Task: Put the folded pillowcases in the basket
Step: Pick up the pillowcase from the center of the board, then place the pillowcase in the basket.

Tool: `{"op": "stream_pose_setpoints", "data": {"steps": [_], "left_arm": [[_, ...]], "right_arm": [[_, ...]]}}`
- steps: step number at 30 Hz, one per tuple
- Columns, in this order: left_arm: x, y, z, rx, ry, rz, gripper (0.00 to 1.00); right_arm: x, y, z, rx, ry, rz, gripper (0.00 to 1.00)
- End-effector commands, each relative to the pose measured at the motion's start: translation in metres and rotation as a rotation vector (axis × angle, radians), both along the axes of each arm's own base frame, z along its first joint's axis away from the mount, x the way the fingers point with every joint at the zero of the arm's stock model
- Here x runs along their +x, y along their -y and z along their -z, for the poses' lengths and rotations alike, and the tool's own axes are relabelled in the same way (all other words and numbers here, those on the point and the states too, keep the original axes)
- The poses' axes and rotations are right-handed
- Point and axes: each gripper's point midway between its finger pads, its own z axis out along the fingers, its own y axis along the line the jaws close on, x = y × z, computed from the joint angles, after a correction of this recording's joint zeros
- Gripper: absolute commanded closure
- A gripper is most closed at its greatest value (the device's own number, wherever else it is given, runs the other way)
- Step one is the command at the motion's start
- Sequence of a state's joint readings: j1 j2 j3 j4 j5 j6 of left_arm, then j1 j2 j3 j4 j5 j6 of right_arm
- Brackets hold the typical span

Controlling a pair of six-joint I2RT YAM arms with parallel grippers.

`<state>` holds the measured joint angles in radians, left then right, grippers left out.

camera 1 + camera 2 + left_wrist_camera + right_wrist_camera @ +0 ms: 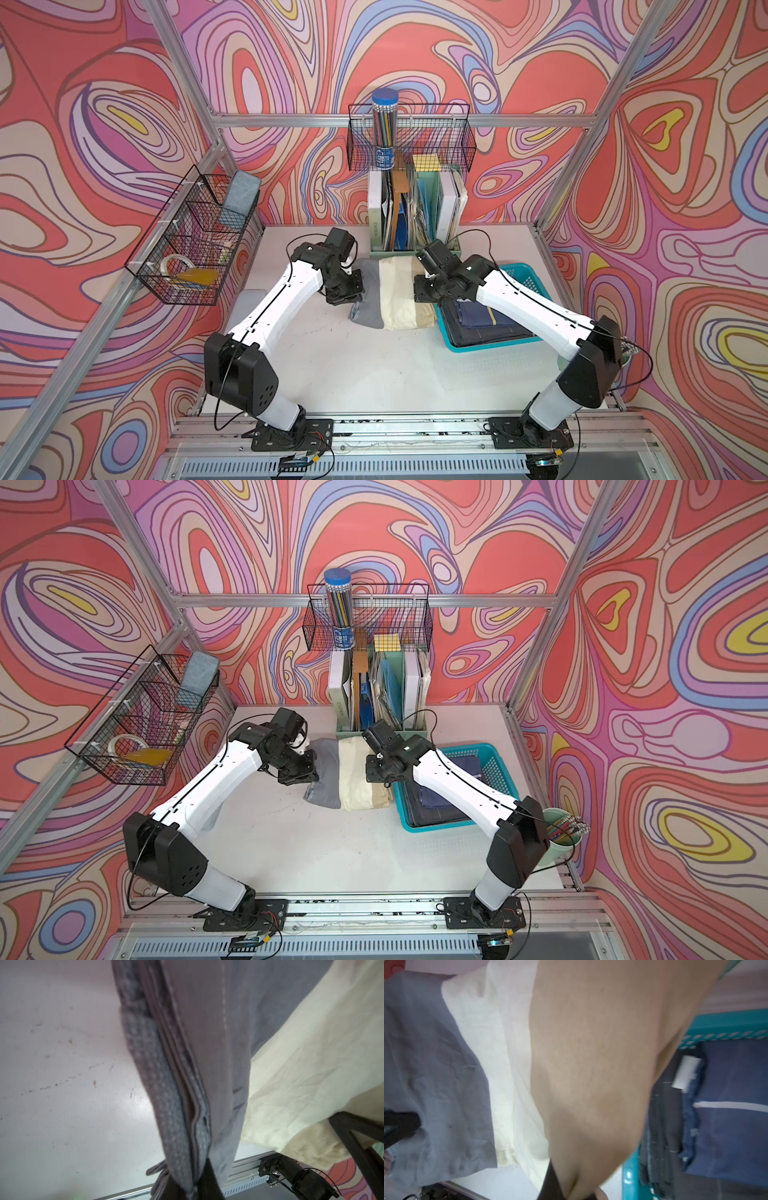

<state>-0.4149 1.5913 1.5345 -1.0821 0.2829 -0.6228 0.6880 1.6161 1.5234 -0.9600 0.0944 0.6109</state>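
In both top views I have the folded pillowcase (392, 297) slung between both arms mid-bench, just beside the turquoise basket (490, 345), so the folds don't spill. Left wrist: the left pincer (195, 1186) is clamped on its grey end. Right wrist: the right pincer (571, 1190) pinches the tan end, nearest the basket's navy cloths (737, 1126).

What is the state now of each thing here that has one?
basket: upright, holds folded dark cloths.
pillowcase: folded, gripped at both ends, outside the basket.
left gripper: shut on the pillowcase's grey end.
right gripper: shut on its tan end.
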Motion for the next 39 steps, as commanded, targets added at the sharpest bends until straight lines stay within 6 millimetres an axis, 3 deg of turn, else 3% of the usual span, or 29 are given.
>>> {"op": "stream_pose_setpoints", "data": {"steps": [1,9,13,16,20,29,34,39], "left_arm": [[0.01,0.046,-0.013,-0.035,0.022,0.053,1.0],[0.019,0.183,-0.011,-0.122,0.066,0.25,1.0],[0.019,0.234,-0.005,-0.164,0.076,0.313,1.0],[0.02,0.262,0.001,-0.196,0.076,0.339,1.0],[0.025,0.277,0.018,-0.21,0.062,0.32,1.0],[0.013,0.296,0.047,-0.216,0.009,0.332,1.0],[0.0,0.299,0.048,-0.195,0.01,0.334,1.0],[-0.004,0.291,0.06,-0.153,0.005,0.342,1.0]], "right_arm": [[-0.002,0.071,-0.015,-0.136,0.037,0.124,1.0],[-0.01,0.177,-0.018,-0.281,0.022,0.336,1.0],[-0.014,0.217,-0.012,-0.306,-0.002,0.425,1.0],[-0.014,0.247,-0.002,-0.329,-0.019,0.501,1.0],[-0.014,0.266,0.024,-0.345,-0.083,0.539,1.0],[0.012,0.297,0.029,-0.344,-0.107,0.62,1.0],[0.029,0.3,0.041,-0.359,-0.143,0.618,1.0],[0.026,0.3,0.059,-0.372,-0.186,0.607,1.0]]}}
